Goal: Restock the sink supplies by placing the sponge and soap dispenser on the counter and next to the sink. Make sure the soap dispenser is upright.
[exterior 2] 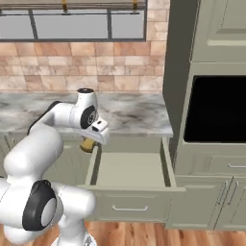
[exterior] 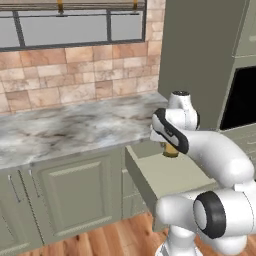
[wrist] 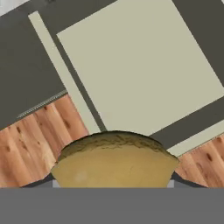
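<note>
My gripper (exterior: 170, 145) hangs over the open drawer's left part, just off the counter's front edge, shut on the yellow-orange sponge (exterior: 172, 151). From the right base camera the sponge (exterior 2: 87, 146) pokes out under the hand (exterior 2: 97, 129), beside the drawer's left wall. In the hand view the sponge (wrist: 114, 159) bulges between the dark fingertips (wrist: 182, 180), with the drawer floor below. The veined marble counter (exterior: 75, 127) (exterior 2: 129, 115) runs along the brick wall. The soap dispenser and the sink are out of view.
The pulled-out drawer (exterior 2: 166, 161) (exterior: 136, 172) has a bare beige bottom. A tall sage cabinet (exterior: 200, 55) with a black oven opening (exterior 2: 216, 108) stands right of the counter. Wood floor (wrist: 26, 144) lies below, and a window (exterior 2: 72, 24) sits above the backsplash.
</note>
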Tool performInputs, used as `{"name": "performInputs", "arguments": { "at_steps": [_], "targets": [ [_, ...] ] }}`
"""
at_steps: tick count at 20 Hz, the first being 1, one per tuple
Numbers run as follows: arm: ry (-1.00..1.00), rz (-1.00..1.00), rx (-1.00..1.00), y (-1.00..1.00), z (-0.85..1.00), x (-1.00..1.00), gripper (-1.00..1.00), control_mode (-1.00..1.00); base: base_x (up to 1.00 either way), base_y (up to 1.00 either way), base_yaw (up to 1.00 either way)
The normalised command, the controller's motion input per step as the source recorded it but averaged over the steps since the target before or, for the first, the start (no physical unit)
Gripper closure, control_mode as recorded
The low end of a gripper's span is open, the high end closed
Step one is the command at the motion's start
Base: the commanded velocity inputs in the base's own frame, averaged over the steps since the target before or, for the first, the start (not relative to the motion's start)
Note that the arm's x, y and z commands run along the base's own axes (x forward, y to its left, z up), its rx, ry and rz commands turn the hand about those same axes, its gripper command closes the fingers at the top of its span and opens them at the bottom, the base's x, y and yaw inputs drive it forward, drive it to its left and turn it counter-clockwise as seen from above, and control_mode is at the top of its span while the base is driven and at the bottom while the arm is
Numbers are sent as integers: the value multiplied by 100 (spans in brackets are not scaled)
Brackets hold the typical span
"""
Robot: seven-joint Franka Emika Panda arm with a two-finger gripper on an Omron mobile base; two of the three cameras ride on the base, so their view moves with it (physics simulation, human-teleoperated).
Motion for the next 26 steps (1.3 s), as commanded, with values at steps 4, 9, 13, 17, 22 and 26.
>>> {"name": "performInputs", "arguments": {
  "at_steps": [4, 9, 13, 17, 22, 26],
  "targets": [
    [0, 0, 0, 0, 0, 0, 100, 100, -8, 100, 31],
    [0, 0, 0, 0, 0, 0, 100, 100, -8, 100, 39],
    [0, 0, 0, 0, 0, 0, 100, 100, -8, 100, 47],
    [0, 0, 0, 0, 0, 0, 100, 100, -4, 100, 49],
    [0, 0, 0, 0, 0, 0, 100, 100, -1, 100, 50],
    [0, 0, 0, 0, 0, 0, 100, 100, 0, 100, 50]
  ]
}}
